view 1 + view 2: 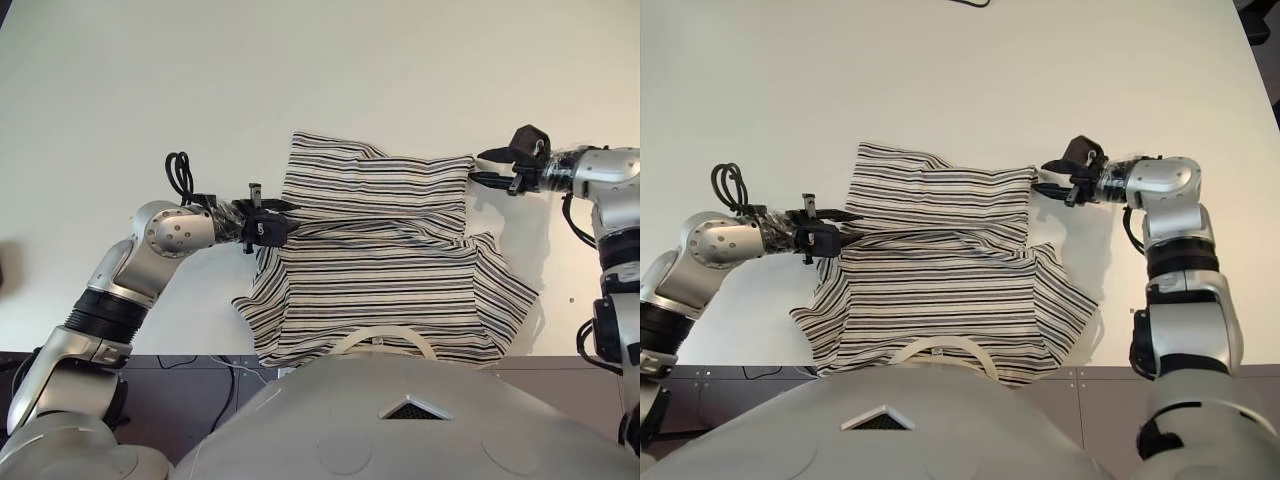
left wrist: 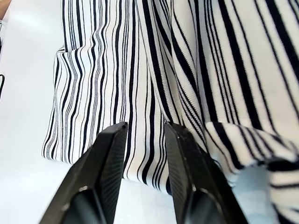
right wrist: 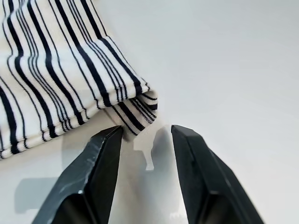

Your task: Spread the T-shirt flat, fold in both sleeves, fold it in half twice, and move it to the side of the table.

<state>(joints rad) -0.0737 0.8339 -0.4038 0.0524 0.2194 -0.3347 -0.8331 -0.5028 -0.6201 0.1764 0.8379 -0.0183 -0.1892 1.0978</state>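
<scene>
The jaws of the left gripper stand apart over the striped T-shirt's left edge. The right gripper's jaws, also apart, frame a doubled corner. Nearest, the collar and sleeves sprawl rumpled at the bench edge; farther off, cloth lies folded over. Each gripper should probably close on every layer, then draw outward evenly and low.

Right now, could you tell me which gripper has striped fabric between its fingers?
Both: the T-shirt's edge shows between the left gripper's open fingers. The right gripper has the shirt's doubled corner there.
</scene>
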